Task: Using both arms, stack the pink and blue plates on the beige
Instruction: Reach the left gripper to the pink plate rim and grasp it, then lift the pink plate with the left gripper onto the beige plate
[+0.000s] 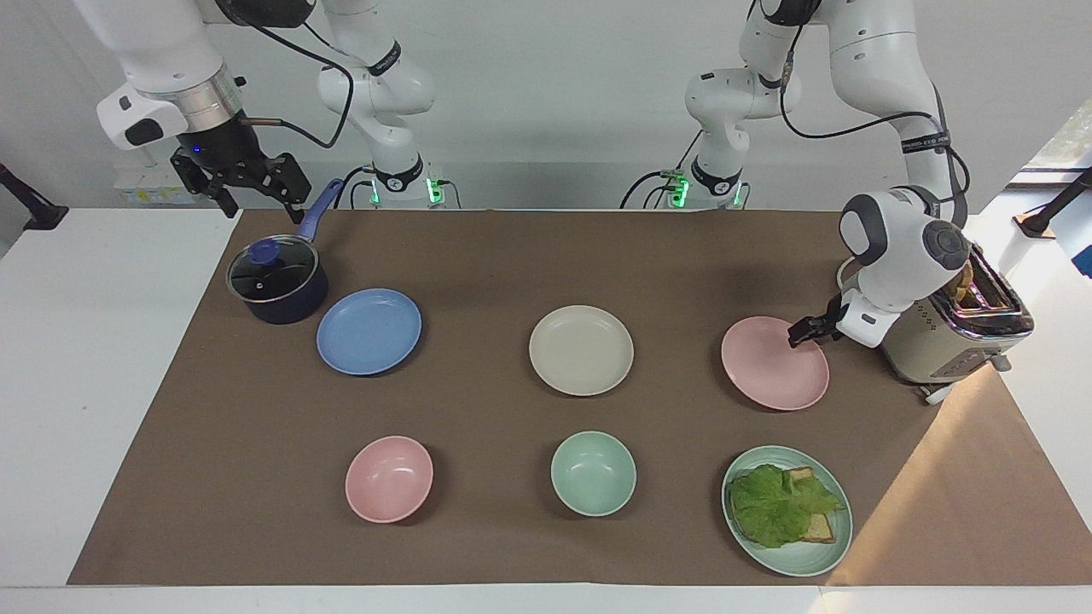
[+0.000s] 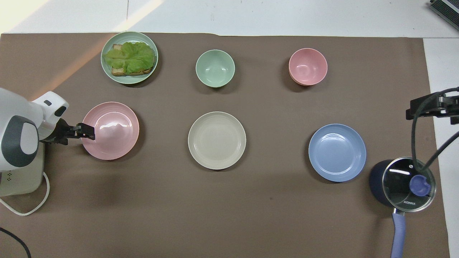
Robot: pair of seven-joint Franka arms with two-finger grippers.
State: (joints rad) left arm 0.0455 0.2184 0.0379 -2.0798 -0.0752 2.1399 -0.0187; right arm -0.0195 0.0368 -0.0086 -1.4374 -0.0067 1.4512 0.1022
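Plates: four are counted. In the overhead view, taken across from the left arm's end, the pink plate (image 2: 110,130), the beige plate (image 2: 217,140) and the blue plate (image 2: 337,152) lie in one row, well apart; the pale green plate (image 2: 107,68) with lettuce (image 2: 129,57) on toast lies farther from the robots, at about one o'clock from the pink plate.
Bowls: two are counted, a green bowl (image 2: 215,68) at twelve o'clock from the beige plate and a pink bowl (image 2: 307,66) at about eleven o'clock from the blue plate.
Other wares: one lidded saucepan (image 2: 401,182) at about four o'clock from the blue plate; one toaster (image 1: 947,337) at the left arm's end.
Stacking: none is seen; each plate lies alone on the brown mat (image 2: 251,215).
Left gripper (image 1: 798,333): it is set low at the pink plate's rim, on the toaster side; the fingers are seen parted and nothing is held.
Right gripper (image 1: 243,183): it is held high over the table's edge by the saucepan, spread wide and empty; this arm waits.
Facing view only: both arm bases, the toaster's slots and the left gripper's height over the plate (image 1: 775,362) are shown.
Overhead view only: the toaster's cord is plainly shown.
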